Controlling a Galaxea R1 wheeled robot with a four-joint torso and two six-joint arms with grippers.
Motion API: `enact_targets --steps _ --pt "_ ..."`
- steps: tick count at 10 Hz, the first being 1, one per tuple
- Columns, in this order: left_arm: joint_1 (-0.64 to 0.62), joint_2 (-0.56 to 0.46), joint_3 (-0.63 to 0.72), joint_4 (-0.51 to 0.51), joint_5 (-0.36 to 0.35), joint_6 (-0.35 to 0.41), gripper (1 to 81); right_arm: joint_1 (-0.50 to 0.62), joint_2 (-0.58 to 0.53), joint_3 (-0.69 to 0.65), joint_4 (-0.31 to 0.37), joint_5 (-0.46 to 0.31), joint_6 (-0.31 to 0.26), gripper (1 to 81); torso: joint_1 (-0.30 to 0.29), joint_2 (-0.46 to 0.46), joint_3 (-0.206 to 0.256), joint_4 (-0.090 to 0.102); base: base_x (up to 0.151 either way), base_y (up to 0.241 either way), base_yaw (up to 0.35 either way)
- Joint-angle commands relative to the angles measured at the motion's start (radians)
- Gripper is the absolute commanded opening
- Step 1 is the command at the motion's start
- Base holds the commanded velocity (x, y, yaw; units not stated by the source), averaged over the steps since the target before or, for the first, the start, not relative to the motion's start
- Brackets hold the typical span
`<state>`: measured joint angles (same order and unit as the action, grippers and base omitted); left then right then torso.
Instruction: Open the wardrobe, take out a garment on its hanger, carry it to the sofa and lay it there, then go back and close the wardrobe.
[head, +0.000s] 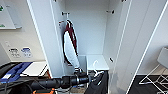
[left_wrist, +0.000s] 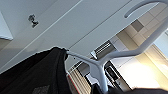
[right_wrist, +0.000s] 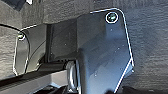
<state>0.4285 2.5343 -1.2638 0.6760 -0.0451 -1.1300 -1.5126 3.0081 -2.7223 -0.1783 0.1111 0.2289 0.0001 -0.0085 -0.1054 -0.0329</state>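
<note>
The wardrobe (head: 87, 30) stands open, its white doors swung out to the left (head: 46, 37) and right (head: 130, 45). My left arm reaches in from the left, low in front of the opening. My left gripper (head: 93, 78) is shut on the white hanger (head: 96, 68), at one shoulder. The black garment (head: 96, 86) dangles from the hanger below the gripper. In the left wrist view the hanger (left_wrist: 117, 53) runs close and large, with the garment (left_wrist: 37, 75) draped over one shoulder and a white wardrobe panel (left_wrist: 75, 22) behind.
A maroon jacket with white sleeves (head: 70, 45) hangs on the rail inside the wardrobe. A white box (head: 97, 62) sits low inside. A blue-and-white object (head: 15, 71) lies at the left, and a white wire-legged chair (head: 155, 77) stands at the right on dark carpet (right_wrist: 150, 37).
</note>
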Motion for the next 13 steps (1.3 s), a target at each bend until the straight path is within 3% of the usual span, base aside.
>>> enact_targets --steps 1,4,13 --pt "-0.155 -0.006 0.037 0.004 -0.055 -0.002 1.0 0.039 0.001 -0.002 0.008 -0.048 0.000 81.1 0.000 0.000 0.000 0.000 0.000 0.000 0.000" --pt "-0.152 -0.014 0.032 0.001 -0.055 -0.005 1.0 0.037 -0.002 -0.002 0.010 -0.039 0.003 81.1 0.000 0.000 0.000 0.000 0.000 0.000 -0.040" --pt "-0.148 -0.011 0.010 0.002 -0.053 -0.036 1.0 0.039 -0.006 -0.009 0.022 -0.033 0.004 81.1 0.000 0.000 0.000 0.000 0.000 0.000 -0.252"
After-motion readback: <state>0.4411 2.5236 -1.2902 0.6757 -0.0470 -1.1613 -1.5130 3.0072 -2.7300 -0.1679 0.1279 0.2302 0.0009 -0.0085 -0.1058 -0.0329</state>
